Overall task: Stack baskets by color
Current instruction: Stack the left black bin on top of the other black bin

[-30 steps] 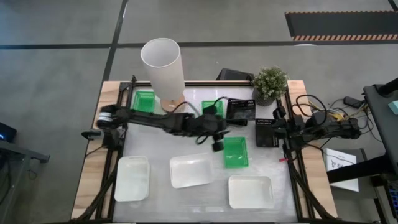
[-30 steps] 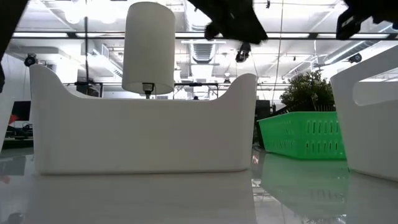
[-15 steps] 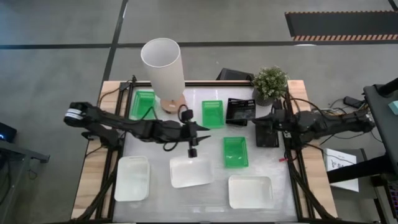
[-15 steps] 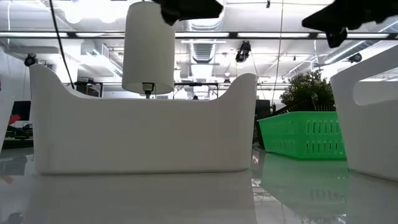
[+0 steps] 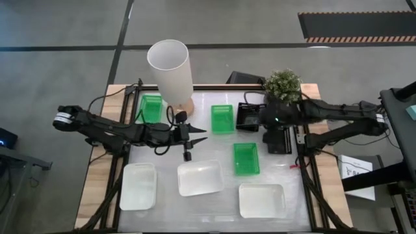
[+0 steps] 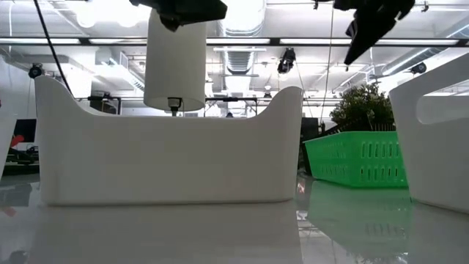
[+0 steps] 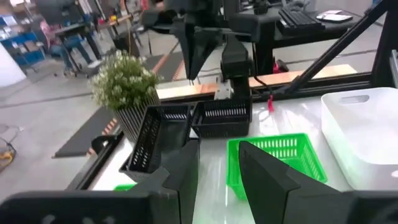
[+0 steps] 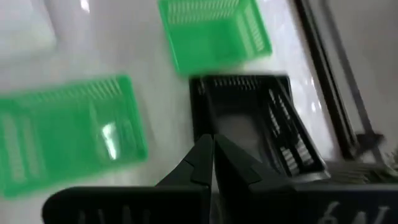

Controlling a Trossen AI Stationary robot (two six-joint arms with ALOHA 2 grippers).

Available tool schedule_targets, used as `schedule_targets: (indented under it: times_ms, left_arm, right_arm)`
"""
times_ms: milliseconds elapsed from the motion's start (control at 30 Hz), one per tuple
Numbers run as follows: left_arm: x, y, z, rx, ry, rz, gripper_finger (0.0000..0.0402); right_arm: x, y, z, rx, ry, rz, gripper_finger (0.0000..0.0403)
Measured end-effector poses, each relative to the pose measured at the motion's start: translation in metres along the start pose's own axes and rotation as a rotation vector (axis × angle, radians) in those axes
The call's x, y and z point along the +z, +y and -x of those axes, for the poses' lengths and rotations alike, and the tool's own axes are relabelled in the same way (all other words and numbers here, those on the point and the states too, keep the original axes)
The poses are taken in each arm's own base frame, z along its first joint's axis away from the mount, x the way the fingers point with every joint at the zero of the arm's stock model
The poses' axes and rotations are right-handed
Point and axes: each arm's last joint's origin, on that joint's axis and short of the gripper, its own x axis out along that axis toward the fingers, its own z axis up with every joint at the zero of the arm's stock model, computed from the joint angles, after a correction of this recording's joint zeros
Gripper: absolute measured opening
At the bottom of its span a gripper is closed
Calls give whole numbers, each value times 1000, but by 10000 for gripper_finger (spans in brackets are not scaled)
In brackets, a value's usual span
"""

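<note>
Two dark, slender arms here, black from base to tip, jointed in chunky segments. The left arm (image 5: 123, 132) wears a pale silver band at its elbow, with thin black cables looping off its links. The right arm (image 5: 331, 117) trails black cabling too. Each pincer ends in flat, matte black, wedge-shaped fingers (image 7: 267, 177).
</note>
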Motion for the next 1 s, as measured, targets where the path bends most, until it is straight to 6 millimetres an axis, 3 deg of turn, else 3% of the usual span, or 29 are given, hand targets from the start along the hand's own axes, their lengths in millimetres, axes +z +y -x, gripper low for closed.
schedule_targets:
  times_ms: [367,533,1000]
  left_arm:
    - [6,4,9,2,-14,-66,99]
    - [4,5,11,-2,10,-52,99]
    - [-2,3,10,-5,25,-57,99]
  right_arm:
    - [30,-44,-21,49,264,43,9]
    - [21,-47,-21,97,403,291,16]
    - [16,-50,-46,101,656,1008,181]
